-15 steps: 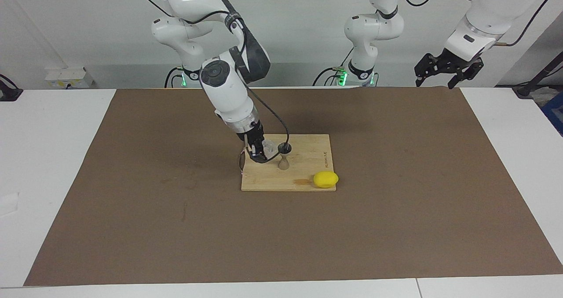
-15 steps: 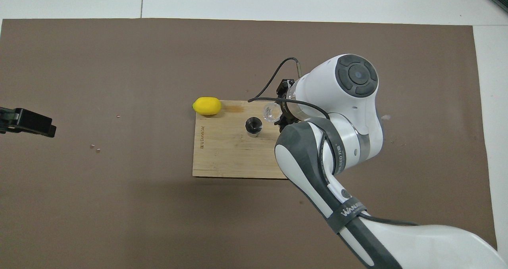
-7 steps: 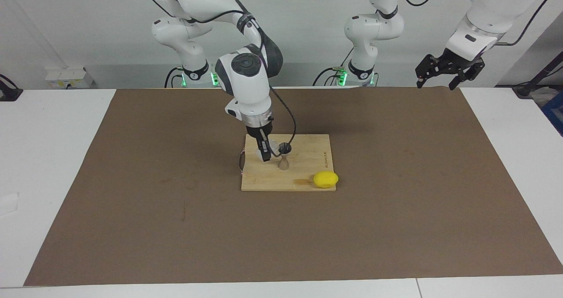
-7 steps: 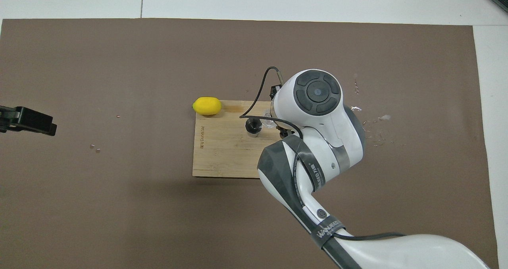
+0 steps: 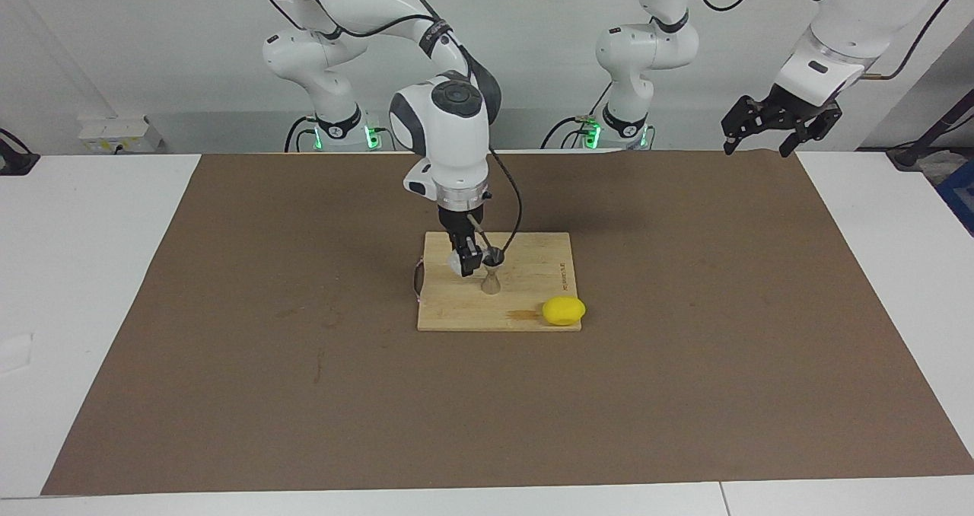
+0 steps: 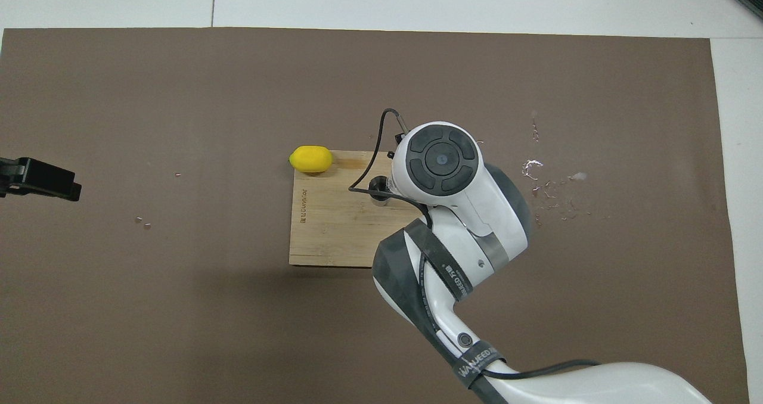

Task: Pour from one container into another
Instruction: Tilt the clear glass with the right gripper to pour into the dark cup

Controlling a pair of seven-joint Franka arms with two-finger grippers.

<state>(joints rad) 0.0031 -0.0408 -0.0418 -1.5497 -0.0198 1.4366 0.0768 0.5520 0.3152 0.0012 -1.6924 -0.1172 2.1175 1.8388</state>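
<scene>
Now, sweeping the facing view from nine o'clock toward three: my right gripper (image 5: 466, 261) comes first, hanging over the wooden board (image 5: 533, 314) and clenched around the clear cup (image 5: 456, 263), which I hold tipped on its side at the nine o'clock edge of the jigger (image 5: 492, 270), level with its upper rim. Whether cup and rim touch I cannot tell. From overhead my own wrist covers the cup, and only part of the jigger's dark mouth (image 6: 377, 187) shows at its nine o'clock side.

Next stands that jigger, upright on the board, near its middle. Toward five o'clock from it lies a yellow lemon (image 5: 564, 310) at the board's corner, mostly on the wood and only slightly over its edge.

Last, far toward two o'clock in the facing view, my left gripper (image 5: 778, 120) waits in the air over the mat's edge at my left arm's end of the table, fingers spread and grasping nothing.
</scene>
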